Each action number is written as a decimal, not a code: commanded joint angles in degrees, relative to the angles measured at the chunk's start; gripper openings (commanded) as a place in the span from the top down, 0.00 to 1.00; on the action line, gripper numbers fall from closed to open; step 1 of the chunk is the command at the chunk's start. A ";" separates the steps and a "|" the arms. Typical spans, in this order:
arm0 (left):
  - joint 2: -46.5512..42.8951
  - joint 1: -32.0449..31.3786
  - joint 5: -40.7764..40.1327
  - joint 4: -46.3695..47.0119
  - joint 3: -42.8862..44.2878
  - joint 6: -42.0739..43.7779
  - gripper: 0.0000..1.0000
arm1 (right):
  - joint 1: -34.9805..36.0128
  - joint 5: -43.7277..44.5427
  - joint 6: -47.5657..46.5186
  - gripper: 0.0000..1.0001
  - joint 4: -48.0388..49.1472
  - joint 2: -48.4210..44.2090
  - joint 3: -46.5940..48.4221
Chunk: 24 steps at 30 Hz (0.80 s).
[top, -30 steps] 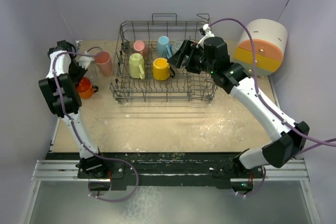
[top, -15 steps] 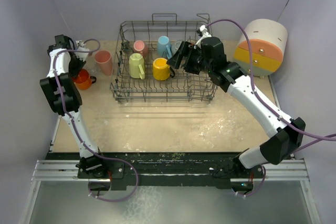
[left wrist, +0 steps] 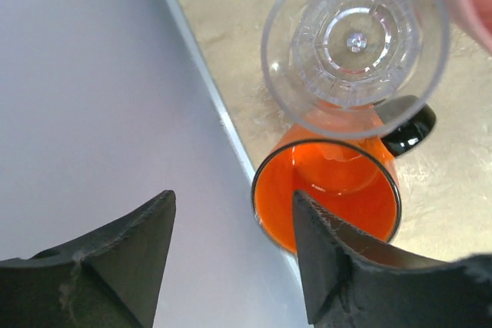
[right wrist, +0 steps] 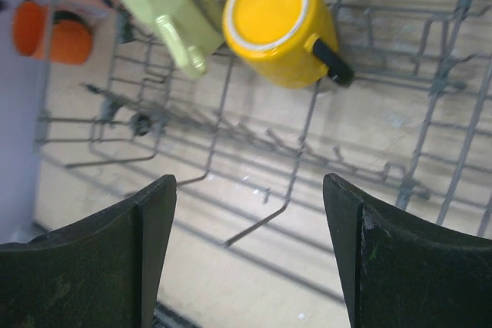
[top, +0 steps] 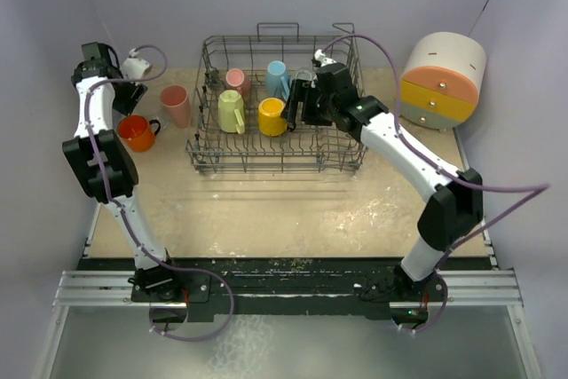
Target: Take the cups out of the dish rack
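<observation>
The right fingers (right wrist: 150,259) hang spread and empty over the dish rack (top: 266,164). The yellow mug (right wrist: 277,24) sits bottom-up just ahead, roughly in line with their gap, black handle turned aside. The left fingers (left wrist: 115,266), also spread and empty, hover well apart over an orange mug (left wrist: 330,190) on the counter (left wrist: 231,5). The right arm is clearly nearer.

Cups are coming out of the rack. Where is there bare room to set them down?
Bare table runs wide from the dish rack to the near edge. Crowded at far left: orange cup and pink cup beside the rack.
</observation>
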 commanded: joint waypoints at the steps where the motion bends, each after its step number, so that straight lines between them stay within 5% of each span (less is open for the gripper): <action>1: -10.60 -0.27 4.53 -0.55 1.90 -0.05 0.29 | -0.06 5.96 -9.32 0.23 0.12 5.32 6.94; 4: -15.97 -0.27 9.23 -2.64 1.48 -0.13 0.01 | 0.05 6.54 -13.51 0.25 0.24 9.96 10.66; 14: -29.73 -3.84 26.57 -11.64 -6.24 -3.31 0.01 | -0.02 5.20 -27.75 0.26 -5.74 23.17 22.30; 24: -35.67 -8.57 30.40 -9.25 -13.35 -6.13 0.01 | -0.86 2.03 -33.13 0.35 -3.43 25.57 20.62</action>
